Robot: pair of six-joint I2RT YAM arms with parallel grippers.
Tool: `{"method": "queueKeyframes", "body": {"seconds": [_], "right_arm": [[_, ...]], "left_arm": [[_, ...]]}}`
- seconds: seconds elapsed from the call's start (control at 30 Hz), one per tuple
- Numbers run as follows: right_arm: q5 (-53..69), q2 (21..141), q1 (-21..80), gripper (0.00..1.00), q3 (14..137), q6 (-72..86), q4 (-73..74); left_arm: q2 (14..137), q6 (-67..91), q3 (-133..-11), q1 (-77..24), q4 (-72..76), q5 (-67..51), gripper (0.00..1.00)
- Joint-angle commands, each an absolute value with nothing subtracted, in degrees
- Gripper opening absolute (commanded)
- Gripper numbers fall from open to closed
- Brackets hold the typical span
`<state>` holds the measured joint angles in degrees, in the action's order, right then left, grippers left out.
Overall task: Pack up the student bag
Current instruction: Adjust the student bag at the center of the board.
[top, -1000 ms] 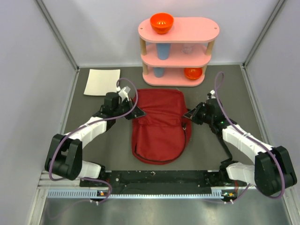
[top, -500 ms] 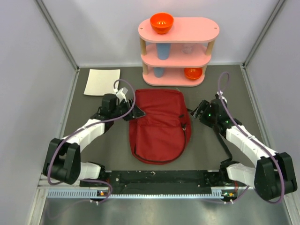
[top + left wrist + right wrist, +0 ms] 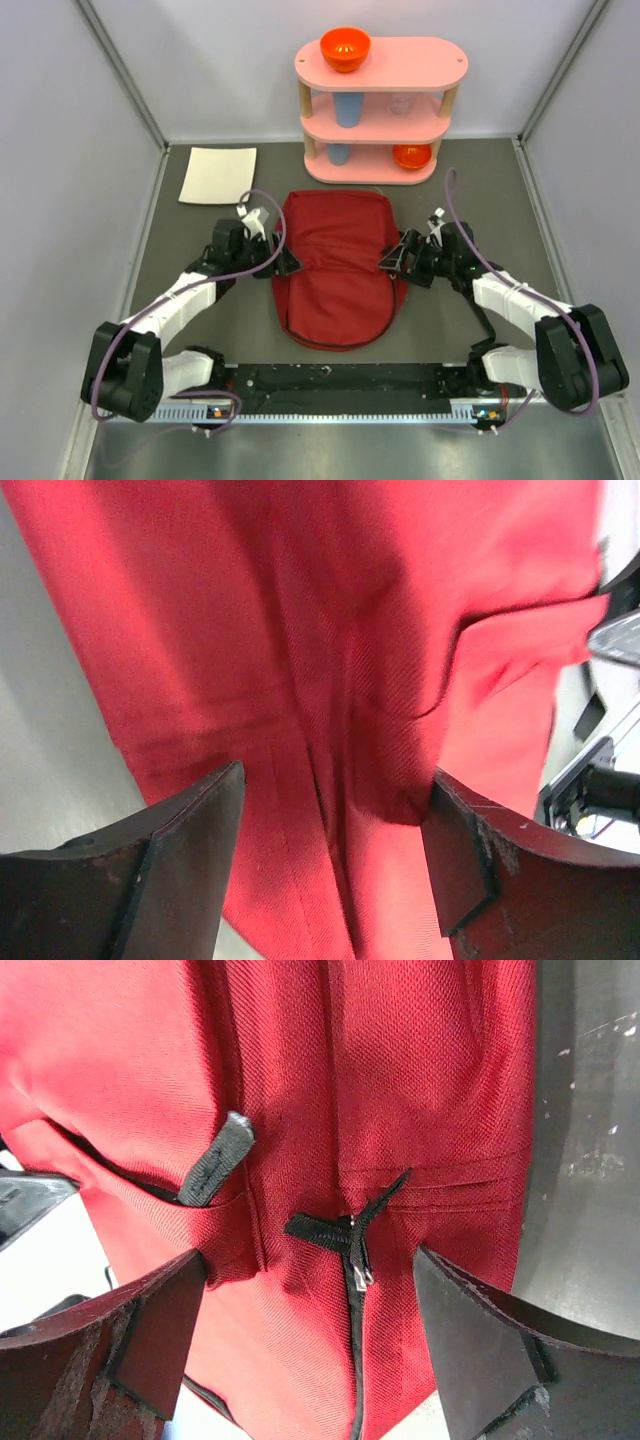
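Note:
The student bag [image 3: 335, 265], a dark-red fabric backpack with black zipper lines, lies flat in the middle of the table. My left gripper [image 3: 289, 264] is at the bag's left edge, open, its jaws spread over red cloth [image 3: 330, 680] with nothing pinched. At the bag's right edge my right gripper [image 3: 388, 262] is open too. Its wrist view shows the bag [image 3: 420, 1080] with a black zipper pull [image 3: 352, 1240] and a black tab [image 3: 215, 1160] between the spread jaws, none of it gripped.
A pink three-tier shelf [image 3: 380, 110] stands at the back, with an orange bowl [image 3: 345, 47] on top, blue cups [image 3: 347, 108] and another orange bowl [image 3: 411, 156] below. A white sheet [image 3: 217, 174] lies at the back left. Grey walls enclose the table.
Both grippers have opened, let go of the bag's side edges and moved nearer along them. The bag has settled flat.

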<state>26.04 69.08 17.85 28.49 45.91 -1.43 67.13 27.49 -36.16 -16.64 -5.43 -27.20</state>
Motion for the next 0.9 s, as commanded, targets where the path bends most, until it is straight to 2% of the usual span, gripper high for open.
{"method": "queueKeyframes", "body": {"seconds": [0.0,0.07,0.17,0.2,0.3,0.33,0.47,0.63,0.77,0.87], "right_arm": [[28.74,71.80,19.77,0.82,29.97,41.84,-0.61],[29.79,74.60,19.78,0.77,29.62,42.45,-1.49],[29.36,77.07,19.86,0.56,29.36,44.47,-3.95],[29.18,77.95,19.86,0.43,29.44,44.82,-4.65],[25.94,77.79,19.78,0.25,30.67,45.88,-5.10],[25.14,77.44,19.86,0.22,31.11,46.05,-4.49],[20.40,74.71,19.16,0.18,33.48,45.79,-2.91],[18.72,73.91,16.53,0.25,35.24,45.09,-2.81],[21.88,77.59,15.12,0.24,38.05,44.39,-3.08],[23.37,79.62,14.85,0.29,39.81,44.65,-3.25]], "left_arm": [[68.64,29.00,-28.93,-16.87,-0.63,-29.44,0.73],[70.65,31.01,-25.85,-16.96,3.39,-30.06,0.73],[73.29,33.12,-23.21,-16.96,7.89,-31.72,0.68],[73.82,33.48,-22.77,-16.96,8.78,-31.73,0.66],[75.93,34.01,-23.38,-16.96,11.50,-32.87,0.53],[76.20,34.27,-24.16,-17.05,12.38,-33.83,0.52],[78.91,35.59,-28.11,-17.05,15.82,-35.50,0.52],[83.84,37.17,-36.37,-17.31,19.85,-37.70,0.54],[88.67,37.88,-42.70,-17.40,20.04,-38.93,0.55],[90.61,38.14,-45.70,-17.49,20.04,-40.25,0.56]]}}
